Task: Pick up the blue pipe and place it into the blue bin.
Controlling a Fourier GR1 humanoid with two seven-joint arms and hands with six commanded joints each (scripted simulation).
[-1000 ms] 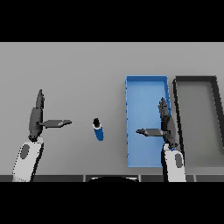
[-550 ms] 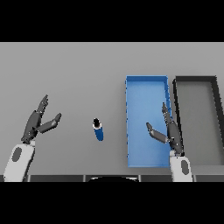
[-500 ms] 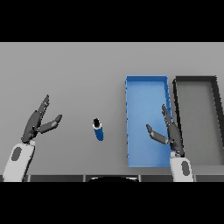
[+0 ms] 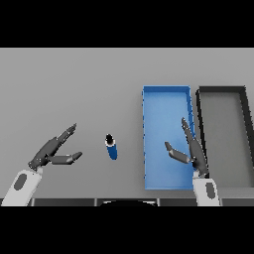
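Two hands flank the blue pipe, standing free on the grey bench, long axis upright. Left hand sits at its nine o'clock, nearer, fingers released. Right hand, fingers straight, hovers over the blue bin at three o'clock.

Blue pipe stands on the table, left of the blue bin.

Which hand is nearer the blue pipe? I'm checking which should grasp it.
Left. The left hand lies open just left of the blue pipe; the right hand hovers farther off, over the blue bin.
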